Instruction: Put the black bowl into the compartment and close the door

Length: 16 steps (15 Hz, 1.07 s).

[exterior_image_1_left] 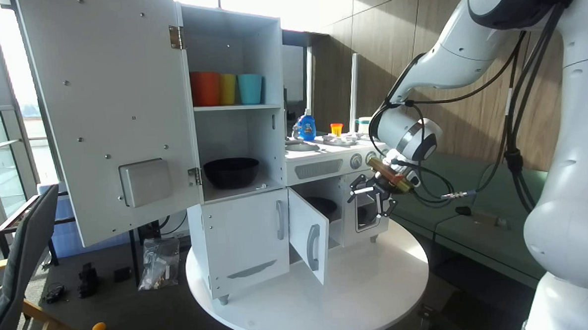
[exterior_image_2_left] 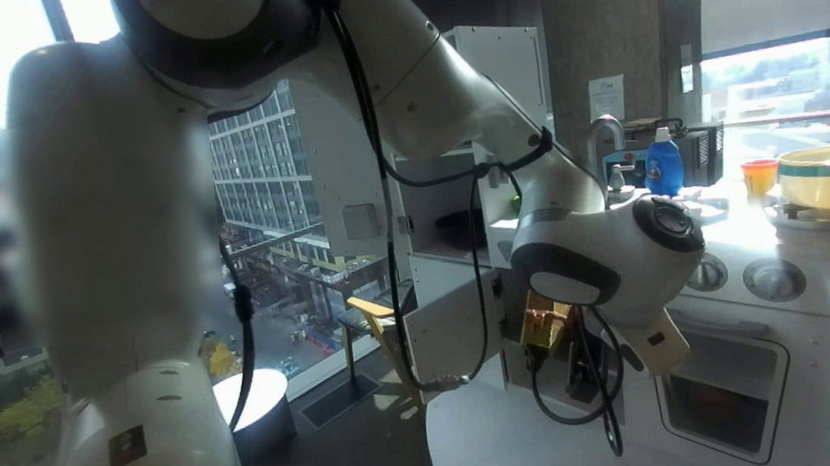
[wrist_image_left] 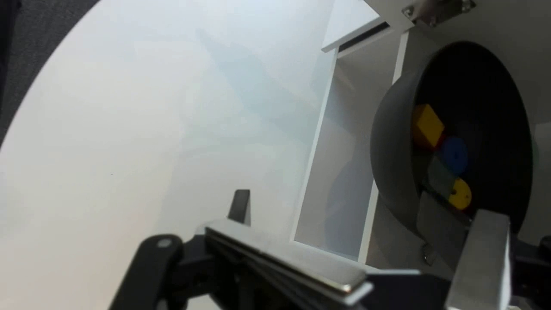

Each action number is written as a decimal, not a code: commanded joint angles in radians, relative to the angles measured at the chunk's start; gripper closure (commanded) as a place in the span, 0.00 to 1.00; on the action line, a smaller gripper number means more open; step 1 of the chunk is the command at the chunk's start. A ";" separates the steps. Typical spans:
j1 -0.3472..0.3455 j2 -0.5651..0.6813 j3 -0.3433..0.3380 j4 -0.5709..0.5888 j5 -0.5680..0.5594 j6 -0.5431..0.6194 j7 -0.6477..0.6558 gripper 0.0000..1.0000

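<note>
1. The black bowl (wrist_image_left: 482, 94) (yellow and blue pieces (wrist_image_left: 454, 154) inside) sits in the compartment (exterior_image_1_left: 332, 187).
2. I have my gripper (exterior_image_1_left: 367, 204) spread, at the bowl's three o'clock in an exterior view.
3. The door (exterior_image_1_left: 304, 230) stands open at the bowl's seven o'clock.

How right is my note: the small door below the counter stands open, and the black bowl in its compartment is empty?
Wrong on one point: the black bowl is not empty. The wrist view shows yellow pieces and a blue piece in it. The rest stands: the small door is open and the bowl is in the compartment.
</note>
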 commanded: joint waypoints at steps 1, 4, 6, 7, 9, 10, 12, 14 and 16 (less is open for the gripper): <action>-0.009 -0.098 -0.049 -0.049 -0.202 -0.128 -0.053 0.00; 0.005 -0.205 -0.054 -0.108 -0.353 -0.140 -0.091 0.00; 0.021 -0.289 -0.037 -0.150 -0.410 -0.132 -0.113 0.00; 0.030 -0.324 -0.029 -0.166 -0.424 -0.130 -0.132 0.00; 0.063 -0.412 -0.006 -0.216 -0.423 -0.111 -0.158 0.00; 0.085 -0.461 0.012 -0.244 -0.424 -0.105 -0.161 0.00; 0.132 -0.539 0.049 -0.293 -0.419 -0.085 -0.176 0.00; 0.183 -0.605 0.086 -0.341 -0.412 -0.054 -0.194 0.00; 0.237 -0.663 0.128 -0.397 -0.404 0.017 -0.203 0.00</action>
